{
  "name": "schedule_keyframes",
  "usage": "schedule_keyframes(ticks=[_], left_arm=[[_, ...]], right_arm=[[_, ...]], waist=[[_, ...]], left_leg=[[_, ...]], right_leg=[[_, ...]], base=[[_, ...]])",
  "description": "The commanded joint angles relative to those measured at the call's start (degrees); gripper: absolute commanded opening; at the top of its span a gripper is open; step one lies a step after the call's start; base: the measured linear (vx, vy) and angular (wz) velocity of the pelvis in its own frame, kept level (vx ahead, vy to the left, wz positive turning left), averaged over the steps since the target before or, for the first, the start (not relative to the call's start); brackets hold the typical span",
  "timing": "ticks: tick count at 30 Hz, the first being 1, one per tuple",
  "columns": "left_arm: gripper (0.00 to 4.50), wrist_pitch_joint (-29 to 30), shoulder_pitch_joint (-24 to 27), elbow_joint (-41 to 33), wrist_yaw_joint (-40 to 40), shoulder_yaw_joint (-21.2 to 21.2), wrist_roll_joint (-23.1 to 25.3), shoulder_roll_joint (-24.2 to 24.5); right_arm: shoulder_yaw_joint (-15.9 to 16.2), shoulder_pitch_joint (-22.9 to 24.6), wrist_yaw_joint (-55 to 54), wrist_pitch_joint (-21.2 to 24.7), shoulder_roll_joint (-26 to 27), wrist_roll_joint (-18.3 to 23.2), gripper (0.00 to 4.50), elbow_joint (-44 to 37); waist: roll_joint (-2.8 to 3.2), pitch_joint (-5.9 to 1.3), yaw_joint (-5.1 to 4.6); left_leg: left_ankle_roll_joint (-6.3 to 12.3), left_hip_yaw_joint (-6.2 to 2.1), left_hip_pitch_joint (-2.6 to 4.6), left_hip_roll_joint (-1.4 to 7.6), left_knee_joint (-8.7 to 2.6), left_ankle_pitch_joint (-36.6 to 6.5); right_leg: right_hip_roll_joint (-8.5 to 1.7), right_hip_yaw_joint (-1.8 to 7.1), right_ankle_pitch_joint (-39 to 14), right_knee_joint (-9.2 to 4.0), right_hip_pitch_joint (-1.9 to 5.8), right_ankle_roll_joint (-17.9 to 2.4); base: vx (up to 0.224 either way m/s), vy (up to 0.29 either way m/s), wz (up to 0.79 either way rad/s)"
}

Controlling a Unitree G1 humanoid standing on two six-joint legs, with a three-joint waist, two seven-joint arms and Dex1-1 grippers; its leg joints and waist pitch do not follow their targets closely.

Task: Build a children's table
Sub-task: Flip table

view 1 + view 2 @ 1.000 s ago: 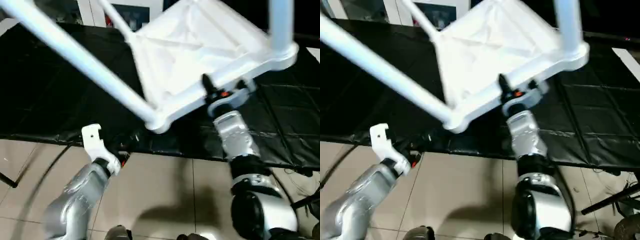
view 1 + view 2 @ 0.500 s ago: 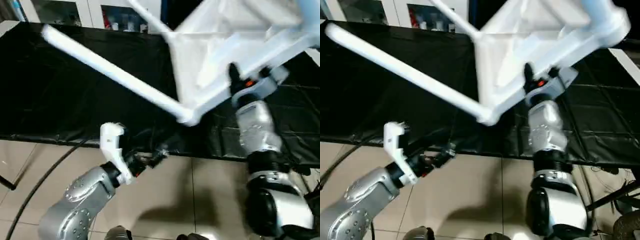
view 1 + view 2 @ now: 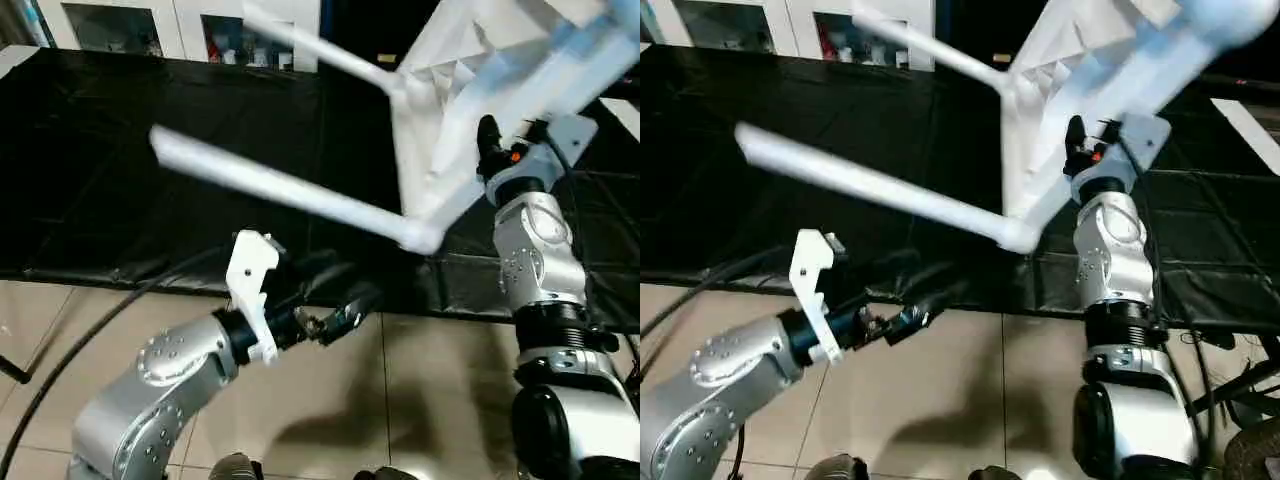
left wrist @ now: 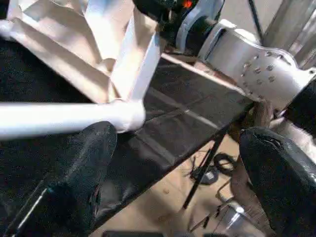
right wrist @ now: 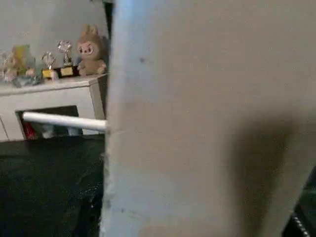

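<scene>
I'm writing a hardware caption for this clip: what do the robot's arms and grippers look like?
Both forearms are silver metal shells over black joints. The left gripper has black fingers behind a white bracket, with a black cable trailing from the arm. The right gripper is black with a small orange-red mark on a pale mount.

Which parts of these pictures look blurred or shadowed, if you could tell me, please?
Left eye view: the nearest table leg is smeared by motion, and the robot's shadow falls on the floor tiles. Left wrist view: its own fingers are soft, dark shapes. Right wrist view: the table top looms close, unfocused and shaded.
</scene>
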Motion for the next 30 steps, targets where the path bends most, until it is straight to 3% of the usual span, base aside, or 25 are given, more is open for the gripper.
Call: schedule_keyframes(ticks=[1, 2, 5, 15, 17, 18, 21, 23, 26, 27, 29, 30], left_arm=[[4.5, 1.0, -1.6, -2.7, 0.0, -0.5, 0.4, 0.8], [4.5, 1.3, -2.6, -3.1, 0.4, -0.1, 0.4, 1.1], [4.5, 1.6, -5.4, -3.9, 1.2, 0.9, 0.8, 2.2], [4.5, 0.4, -13.0, -3.7, 2.9, 2.0, 3.0, 3.4], [4.5, 0.0, -13.7, -3.5, 2.6, 1.6, 3.5, 4.0], [4.5, -1.0, -15.3, -2.9, 2.0, 0.9, 4.7, 5.0], [4.5, -2.2, -18.6, -1.6, 1.2, 0.3, 6.8, 6.3], [4.5, -2.8, -20.6, -0.5, 0.5, -0.5, 8.4, 7.5], [4.5, -6.5, -26.2, 4.1, 0.5, -3.7, 16.1, 11.3], [4.5, -8.8, -28.4, 6.5, 0.8, -5.5, 20.2, 13.2], [4.5, -13.8, -33.1, 12.0, 1.9, -8.2, 27.6, 15.9], [4.5, -15.7, -35.3, 14.4, 2.5, -8.5, 29.4, 16.2]], right_arm=[[0.3, 0.0, -0.5, -0.4, -1.5, -2.0, 1.96, -3.5], [0.7, 0.1, -1.0, -0.2, -1.9, -2.8, 1.95, -3.7], [1.5, 0.2, -3.3, -0.1, -2.3, -5.0, 1.94, -3.6], [4.8, -2.0, -12.4, -1.6, -0.8, -12.3, 1.93, 3.5], [5.3, -2.3, -13.3, -1.9, -1.0, -13.3, 1.93, 4.4], [6.8, -2.7, -15.2, -2.5, -1.6, -15.9, 1.93, 5.9], [6.9, -3.1, -15.5, -2.1, -1.0, -15.7, 1.93, 7.7], [7.1, -3.1, -15.4, -2.6, -0.6, -15.4, 1.93, 8.4], [6.8, -3.6, -12.8, -3.2, 0.6, -13.3, 1.93, 10.9], [6.9, -3.7, -12.3, -3.3, 0.9, -13.0, 1.93, 11.7], [7.0, -3.6, -11.9, -3.2, 1.1, -12.6, 1.93, 12.8], [6.9, -3.6, -11.9, -3.0, 1.2, -12.3, 2.28, 13.1]], waist=[[-0.74, -4.8, -0.41], [-1.0, -4.75, -0.51], [-1.04, -4.82, -0.43], [-0.83, -4.82, -0.35], [-1.01, -4.64, -0.36], [-1.28, -4.63, -0.32], [-1.01, -4.6, -0.3], [-1.15, -4.6, -0.32], [-0.82, -4.69, -0.39], [-1.09, -4.75, -0.46], [-0.89, -5.04, -0.49], [-0.96, -5.04, -0.51]], left_leg=[[-1.01, 0.85, 1.28, 0.04, -3.06, -9.5], [-1.02, 0.89, 1.16, 0.0, -3.04, -9.3], [-1.32, 0.85, 1.11, -0.02, -2.94, -8.8], [-2.57, 0.78, 1.31, -0.08, -2.89, -10.5], [-2.8, 0.8, 1.33, -0.15, -2.91, -11.5], [-2.83, 0.78, 1.3, -0.13, -2.95, -11.4], [-3.1, 0.72, 1.55, -0.21, -2.95, -12.7], [-3.37, 0.56, 1.31, -0.15, -3.07, -12.8], [-3.37, 0.47, 1.44, -0.17, -3.09, -13.3], [-3.21, 0.31, 1.23, -0.2, -3.22, -13.3], [-3.88, 0.22, 1.24, -0.19, -3.11, -12.2], [-3.93, 0.27, 1.28, -0.19, -3.14, -11.9]], right_leg=[[-2.14, 1.98, -10.7, -4.36, 3.08, -5.4], [-2.07, 1.98, -10.5, -4.35, 3.1, -5.4], [-2.06, 1.94, -10.1, -4.15, 3.13, -5.7], [-2.08, 1.88, -11.1, -4.15, 2.81, -5.7], [-2.08, 1.93, -12.9, -4.36, 2.71, -5.4], [-2.16, 1.87, -13.4, -4.43, 2.73, -5.3], [-2.2, 1.87, -15.8, -4.63, 2.52, -4.3], [-2.36, 1.83, -15.8, -4.54, 2.75, -4.3], [-2.18, 1.79, -15.3, -4.52, 2.52, -4.0], [-2.22, 1.7, -15.3, -4.62, 2.77, -3.7], [-2.38, 1.74, -13.1, -4.08, 2.96, -3.9], [-2.35, 1.75, -12.5, -4.14, 2.92, -4.1]], base=[[0.0, 0.0, 0.0], [0.0, 0.0, 0.0], [0.0, 0.0, 0.0], [0.0, 0.0, 0.0], [0.0, 0.0, 0.0], [0.0, 0.0, 0.0], [0.0, 0.0, 0.0], [0.0, 0.0, 0.0], [0.0, 0.0, 0.0], [0.0, 0.0, 0.0], [0.0, 0.0, 0.0], [0.0, 0.0, 0.0]])
